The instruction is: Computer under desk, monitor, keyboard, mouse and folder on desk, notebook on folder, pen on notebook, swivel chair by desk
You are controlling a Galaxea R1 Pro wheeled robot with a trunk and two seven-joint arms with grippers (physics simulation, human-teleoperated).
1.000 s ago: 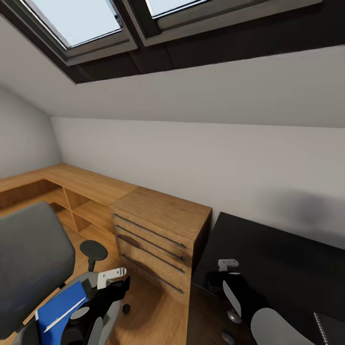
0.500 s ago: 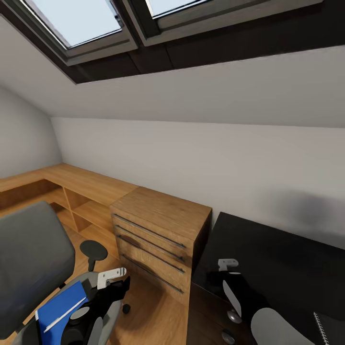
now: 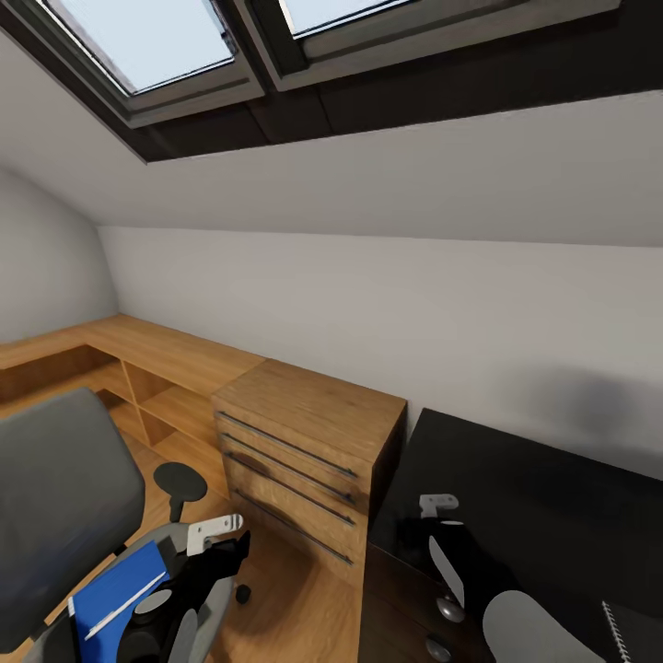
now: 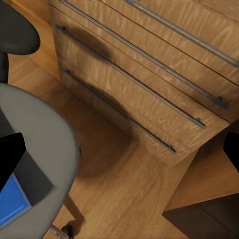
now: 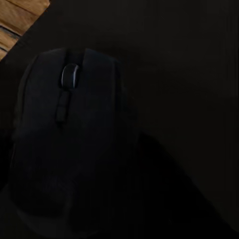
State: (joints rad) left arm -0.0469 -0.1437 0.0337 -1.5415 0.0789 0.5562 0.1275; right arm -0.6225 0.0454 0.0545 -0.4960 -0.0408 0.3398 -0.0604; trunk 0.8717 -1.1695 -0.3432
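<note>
Two arms hang low in the head view, and almost nothing differs from a second ago; the right arm's white bracket sits a touch lower on the matte black desk top (image 3: 552,488), no more. The right pincer (image 3: 433,534) hovers over that black top, and its wrist camera looks closely down on the small rounded black oval mouse (image 5: 69,144), scroll wheel showing, which lies on or just above the surface; whether the jaws hold it or stand apart I cannot tell. The left pincer (image 3: 230,552) hangs beside the grey upholstered swivel chair (image 3: 55,497), over the plank floor in front of the light wood chest of drawers (image 3: 304,451); its jaws' gap I cannot judge either. On the chair seat lies the flat bright blue folder (image 3: 115,585) with a thin pale pen (image 3: 124,605) across it. At the head view's lower right corner, a spiral-edged grey notebook (image 3: 635,631) rests on the surface. So little movement suggests the mouse placement is settling, and the folder likely comes next.
</note>
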